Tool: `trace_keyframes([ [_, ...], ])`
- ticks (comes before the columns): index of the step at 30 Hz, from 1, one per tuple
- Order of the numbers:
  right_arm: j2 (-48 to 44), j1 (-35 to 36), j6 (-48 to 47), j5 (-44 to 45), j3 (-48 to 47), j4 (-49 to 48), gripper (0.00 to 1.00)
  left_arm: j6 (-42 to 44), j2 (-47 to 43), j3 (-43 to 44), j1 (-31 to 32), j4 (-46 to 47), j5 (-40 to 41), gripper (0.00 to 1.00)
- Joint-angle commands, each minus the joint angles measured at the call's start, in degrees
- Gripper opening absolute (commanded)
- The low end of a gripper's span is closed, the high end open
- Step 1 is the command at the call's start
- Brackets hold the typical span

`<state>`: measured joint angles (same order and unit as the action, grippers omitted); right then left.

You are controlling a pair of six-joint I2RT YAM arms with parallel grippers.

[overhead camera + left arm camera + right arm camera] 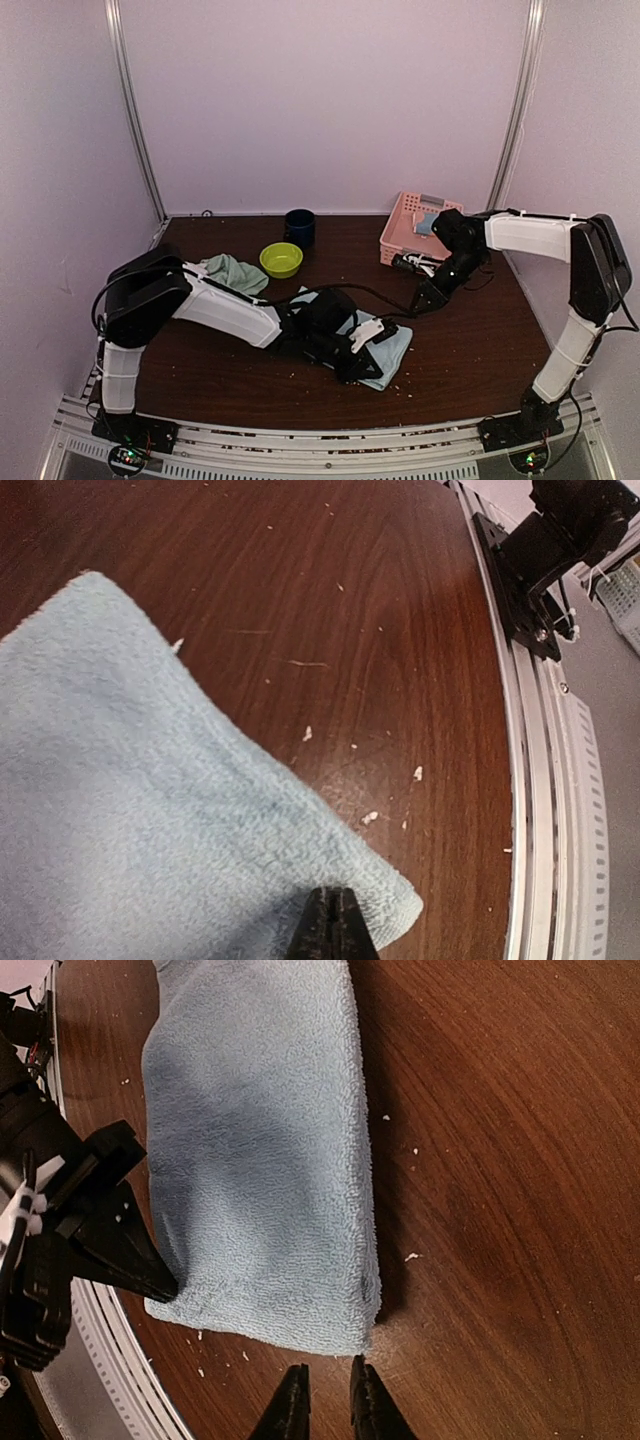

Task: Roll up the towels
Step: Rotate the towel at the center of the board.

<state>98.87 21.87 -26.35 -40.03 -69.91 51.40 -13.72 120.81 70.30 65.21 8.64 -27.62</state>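
Towel of pale blue lies folded; left gripper, pressed together, touches its near edge; right gripper, slightly spread, empty, hangs just beside.

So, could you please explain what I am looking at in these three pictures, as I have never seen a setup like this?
The machine is a left arm and a right arm, bolted to the near edge of a brown table, each ending in a two-finger gripper. The wide picture comes from a fixed camera above and behind them. The other two come from small cameras on the wrists, looking past the fingers. On the table lie a pale blue towel, a mint green towel, a lime bowl, a dark mug and a pink basket. The left gripper is shut, its tip at the pale blue towel's edge; whether it pinches the cloth is unclear. The right gripper hovers beside that towel's end, fingers slightly apart, holding nothing.
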Motion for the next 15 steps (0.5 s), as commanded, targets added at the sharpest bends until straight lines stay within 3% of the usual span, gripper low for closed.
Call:
trace_keyframes([
  [1, 1.3, 0.0, 0.8, 1.4, 1.0, -0.9, 0.17, 3.3, 2.2, 3.7, 1.2, 0.2, -1.4, 0.00],
  [8, 2.8, 0.2, -1.5, -1.4, 0.7, 1.1, 0.17, 12.5, 8.8, 13.2, 5.3, -15.4, 8.7, 0.00],
  [15, 3.2, 1.5, -4.0, -0.1, 2.0, 3.7, 0.16, 13.0, 1.8, 12.2, 6.0, -16.4, 15.2, 0.00],
])
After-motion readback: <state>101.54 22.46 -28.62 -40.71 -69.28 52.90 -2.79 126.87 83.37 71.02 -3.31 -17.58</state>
